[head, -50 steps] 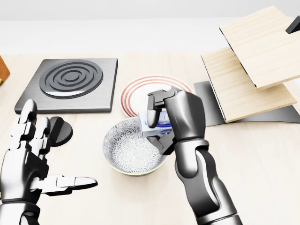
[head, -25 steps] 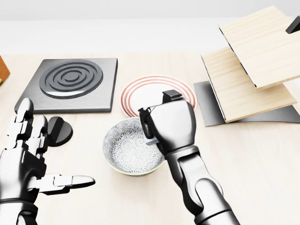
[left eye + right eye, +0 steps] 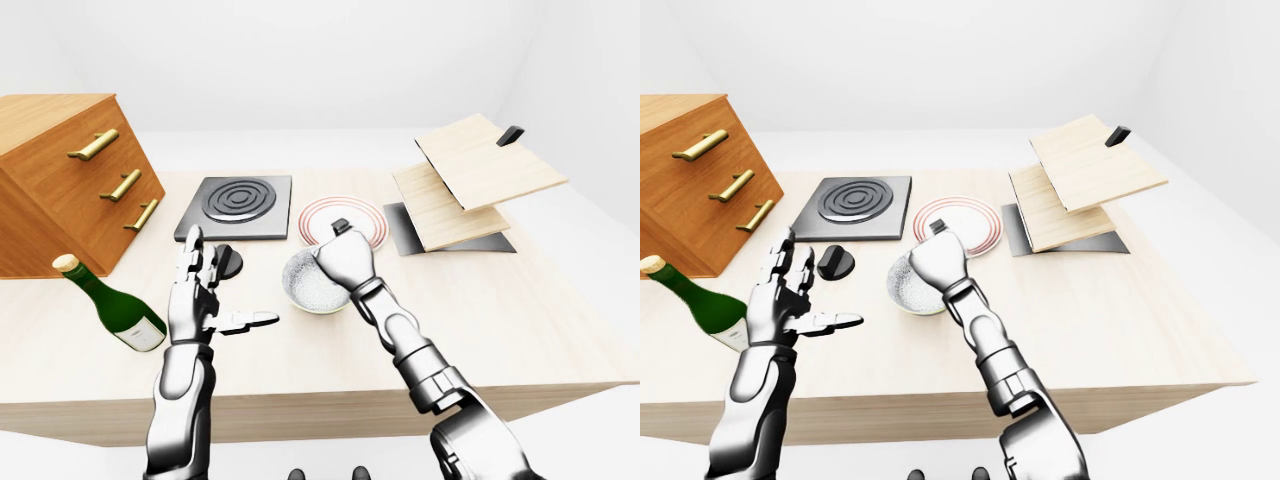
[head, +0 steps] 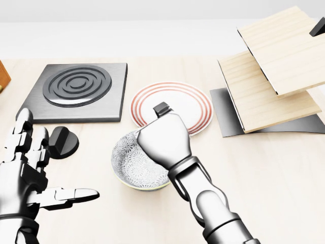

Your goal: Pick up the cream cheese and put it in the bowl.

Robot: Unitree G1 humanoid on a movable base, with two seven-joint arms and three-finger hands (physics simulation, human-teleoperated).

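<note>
right robot hand [image 4: 161, 138] curled over the bowl [image 4: 127, 162], cream cheese apparently hidden beneath.

The bowl [image 4: 127, 165], grey-speckled inside with a pale rim, stands upright on the table, nearer its near edge, just below the red-ringed plate. The cream cheese cannot be seen.

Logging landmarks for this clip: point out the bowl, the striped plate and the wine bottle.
bowl [image 4: 128, 161]: head view, patterned inner wall.
striped plate [image 4: 195, 107]: head view, red-ringed rim.
wine bottle [image 3: 120, 312]: left-eye view, green body.
</note>
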